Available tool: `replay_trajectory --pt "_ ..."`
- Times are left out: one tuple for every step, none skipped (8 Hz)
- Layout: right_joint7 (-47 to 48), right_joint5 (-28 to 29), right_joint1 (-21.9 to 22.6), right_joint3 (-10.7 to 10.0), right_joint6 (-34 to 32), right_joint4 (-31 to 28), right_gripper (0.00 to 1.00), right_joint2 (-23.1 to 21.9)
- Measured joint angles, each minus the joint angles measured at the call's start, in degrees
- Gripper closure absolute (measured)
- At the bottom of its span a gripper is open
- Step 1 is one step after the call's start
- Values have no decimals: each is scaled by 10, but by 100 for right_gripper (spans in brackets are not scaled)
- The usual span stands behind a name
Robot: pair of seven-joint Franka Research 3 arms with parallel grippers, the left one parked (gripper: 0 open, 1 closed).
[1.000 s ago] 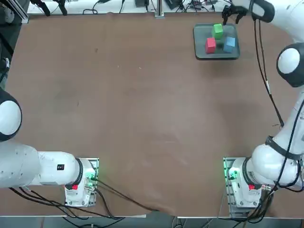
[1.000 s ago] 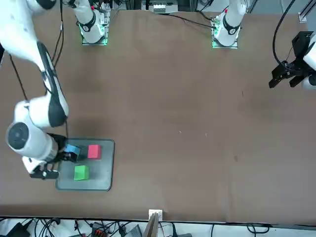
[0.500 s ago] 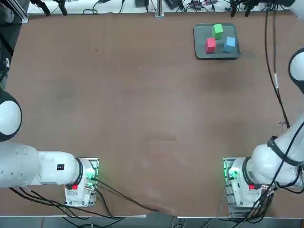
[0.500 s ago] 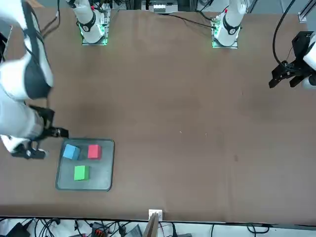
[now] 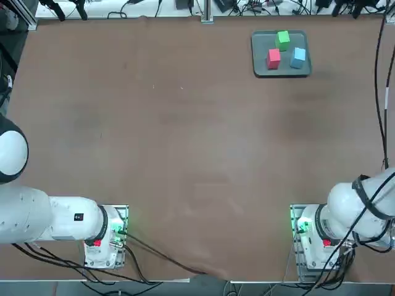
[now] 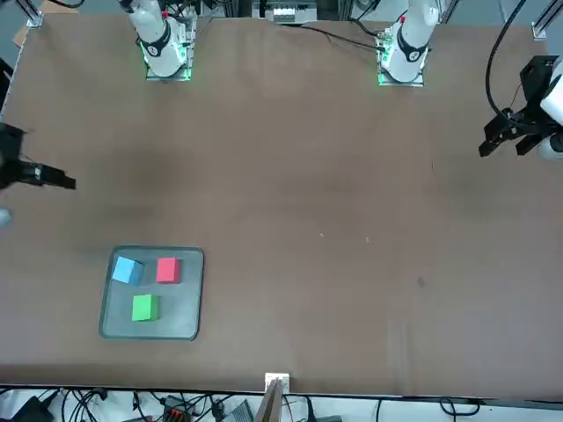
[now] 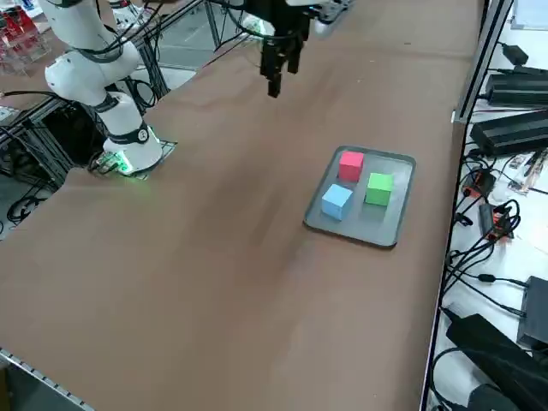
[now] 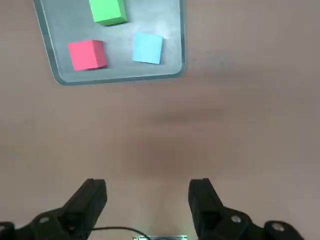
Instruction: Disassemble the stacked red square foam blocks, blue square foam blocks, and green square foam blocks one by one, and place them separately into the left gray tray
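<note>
The red block (image 7: 351, 164), blue block (image 7: 336, 201) and green block (image 7: 378, 189) lie apart from one another in the gray tray (image 7: 396, 224) at the worktop's far right, none stacked. The right tool (image 8: 148, 200) hangs empty above bare worktop beside the tray, fingers spread. The placing looks complete, so what remains is probably only parking the arm.

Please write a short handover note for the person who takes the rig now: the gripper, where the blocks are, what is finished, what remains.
Right gripper: open, empty, raised over bare table, away from the tray.
Red block, blue block and green block: all in the tray, each apart from the others, none stacked.
Done: stack taken apart, all three blocks placed.
Left: nothing seems to remain for the blocks.
</note>
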Motion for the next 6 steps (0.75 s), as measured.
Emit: replay_trajectory --pt "-10 16 22 -39 6 -10 0 -12" --pt "-13 34 66 -92 31 -36 0 -30" --pt "-13 47 116 -136 73 -77 0 -54" --pt "-13 49 158 -160 120 -128 0 -86" --pt "-13 48 186 -168 166 -186 0 -127" --pt "-13 48 208 -170 209 -249 0 -178"
